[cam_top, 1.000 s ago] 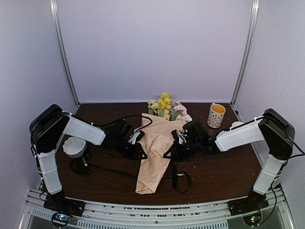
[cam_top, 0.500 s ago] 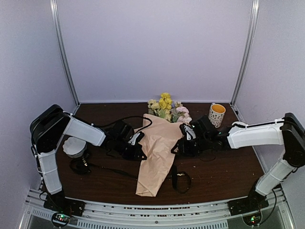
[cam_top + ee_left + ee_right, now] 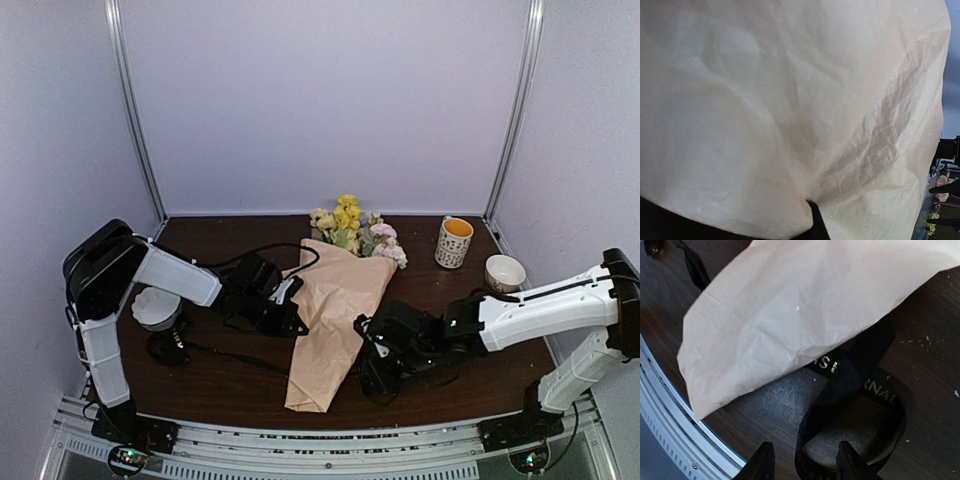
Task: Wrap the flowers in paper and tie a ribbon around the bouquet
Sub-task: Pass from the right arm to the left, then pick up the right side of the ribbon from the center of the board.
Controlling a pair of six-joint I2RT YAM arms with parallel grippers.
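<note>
The bouquet lies flat on the dark brown table, between the 2 arms. Its narrow end points toward the near edge and its wide end toward the back wall. The flowers, yellow, cream and pink, show above the wide end. The paper around them is tan-peach and crinkled.

The left claw sits at the cone's left edge, about halfway along it. It is clenched on the paper. In the left wrist view the sheet fills nearly the whole picture, and its creases run down to 1 dark fingertip at the bottom.

The right claw is low over the table just beside the cone's right edge, near the narrow end. It is released, with its 2 fingertips standing apart and gripping nothing. The ribbon, black with pale lettering, lies in a loose loop on the table below it. 1 side of the loop passes between the fingertips and the far part slips under the paper's edge. Whether the fingertips touch the ribbon I cannot tell.

A patterned mug stands at the back right, well apart from the cone. A small bowl sits near the mug, closer to the front.
</note>
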